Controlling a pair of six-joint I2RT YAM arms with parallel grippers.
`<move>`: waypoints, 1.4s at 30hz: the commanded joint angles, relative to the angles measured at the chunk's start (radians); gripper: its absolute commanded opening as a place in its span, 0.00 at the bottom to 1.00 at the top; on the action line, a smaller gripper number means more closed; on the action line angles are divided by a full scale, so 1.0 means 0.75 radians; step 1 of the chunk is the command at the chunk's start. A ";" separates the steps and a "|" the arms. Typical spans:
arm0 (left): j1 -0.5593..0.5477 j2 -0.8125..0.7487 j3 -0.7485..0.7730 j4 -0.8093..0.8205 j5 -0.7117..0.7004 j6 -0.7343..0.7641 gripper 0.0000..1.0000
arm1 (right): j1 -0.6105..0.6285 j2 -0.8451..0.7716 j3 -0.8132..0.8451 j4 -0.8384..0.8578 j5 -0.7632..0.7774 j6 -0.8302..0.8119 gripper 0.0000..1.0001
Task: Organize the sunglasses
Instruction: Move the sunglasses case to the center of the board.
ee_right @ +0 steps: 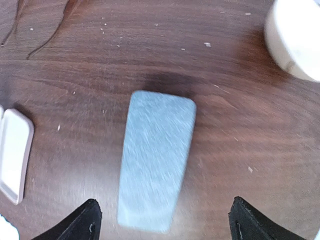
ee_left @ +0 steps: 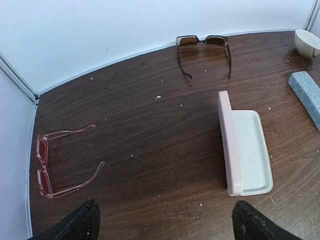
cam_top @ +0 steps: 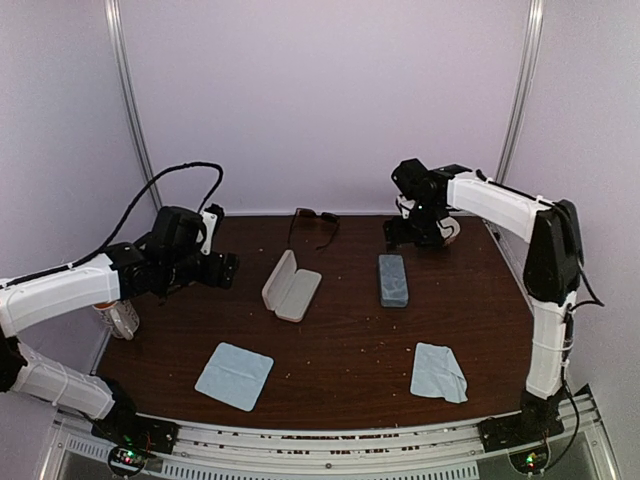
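Note:
Dark-framed sunglasses (ee_left: 203,42) lie unfolded by the back wall, also visible from above (cam_top: 313,218). A thin reddish pair of sunglasses (ee_left: 50,165) lies unfolded at the far left of the table. My left gripper (ee_left: 167,225) is open with nothing between its fingers, hovering near the end of the open pink case (ee_left: 245,150), which the top view also shows (cam_top: 291,285). My right gripper (ee_right: 165,220) is open above the closed grey-blue case (ee_right: 156,160), which lies flat on the table (cam_top: 393,280). That view is blurred.
Two light-blue cloths (cam_top: 234,375) (cam_top: 439,372) lie near the front edge. A white round object (ee_right: 295,40) sits at the back right, close to the right gripper (cam_top: 405,235). Walls close in the table at the back and sides.

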 commanded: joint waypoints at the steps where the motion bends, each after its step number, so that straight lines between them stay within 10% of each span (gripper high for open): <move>1: 0.004 -0.047 -0.035 0.120 0.109 0.068 0.96 | 0.002 -0.257 -0.226 0.029 0.088 0.006 0.89; 15: 0.004 0.010 -0.056 0.293 0.184 0.146 0.94 | 0.206 -0.725 -1.010 0.180 -0.004 0.397 0.78; 42: 0.004 0.056 -0.071 0.303 0.202 0.122 0.93 | 0.383 -0.534 -1.248 0.370 -0.035 0.516 0.34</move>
